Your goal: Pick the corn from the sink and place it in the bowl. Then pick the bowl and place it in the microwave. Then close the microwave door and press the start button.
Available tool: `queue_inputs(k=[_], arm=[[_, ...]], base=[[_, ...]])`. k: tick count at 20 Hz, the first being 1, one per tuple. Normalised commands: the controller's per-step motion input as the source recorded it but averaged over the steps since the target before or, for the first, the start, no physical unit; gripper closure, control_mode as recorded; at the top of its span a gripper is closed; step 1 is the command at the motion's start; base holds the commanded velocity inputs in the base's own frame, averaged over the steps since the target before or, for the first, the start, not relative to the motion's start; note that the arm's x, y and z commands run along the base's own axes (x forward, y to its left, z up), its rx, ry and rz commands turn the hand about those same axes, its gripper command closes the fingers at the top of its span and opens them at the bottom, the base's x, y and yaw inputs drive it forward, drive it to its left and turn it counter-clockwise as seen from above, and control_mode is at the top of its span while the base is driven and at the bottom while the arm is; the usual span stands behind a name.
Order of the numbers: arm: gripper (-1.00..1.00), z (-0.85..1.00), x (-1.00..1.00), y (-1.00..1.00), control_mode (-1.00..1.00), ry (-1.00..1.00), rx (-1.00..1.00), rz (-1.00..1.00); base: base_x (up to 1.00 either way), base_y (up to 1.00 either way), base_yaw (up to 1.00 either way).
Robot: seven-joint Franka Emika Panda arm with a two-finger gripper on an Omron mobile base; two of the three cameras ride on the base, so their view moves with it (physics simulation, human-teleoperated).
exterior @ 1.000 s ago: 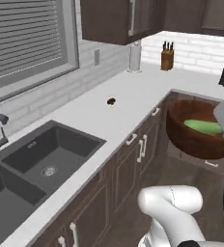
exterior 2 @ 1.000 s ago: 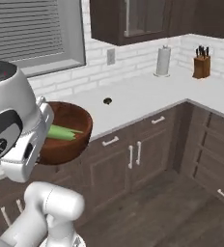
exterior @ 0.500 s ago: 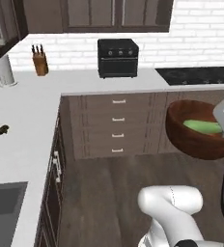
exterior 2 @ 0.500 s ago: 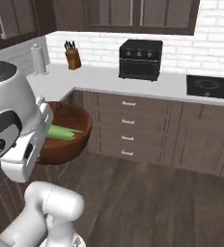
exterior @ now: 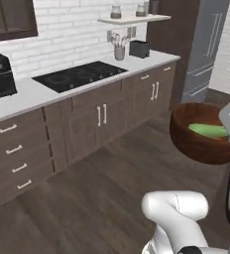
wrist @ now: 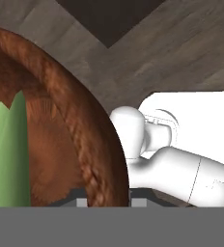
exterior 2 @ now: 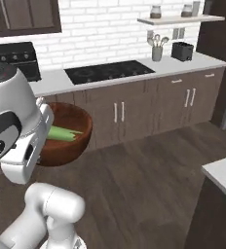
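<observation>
Gripper (wrist: 106, 200) pinches the rim of the glossy reddish-brown wooden bowl (exterior: 199, 136), carried above the floor; green-husked corn (exterior: 208, 130) lies inside. I judge it rigid, slick, likely to tip.

text: none readable | labels: none | brands, numbers, signs: none
</observation>
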Motion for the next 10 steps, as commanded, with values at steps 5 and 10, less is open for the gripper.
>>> queue_inputs(k=[5, 10], arm=[[1.0, 0.0, 0.0, 0.0, 1.0, 0.0, 0.0, 0.0], [1.0, 0.0, 0.0, 0.0, 1.0, 0.0, 0.0, 0.0]], base=[[0.0, 0.0, -0.97], [-0.01, 0.0, -0.94]])
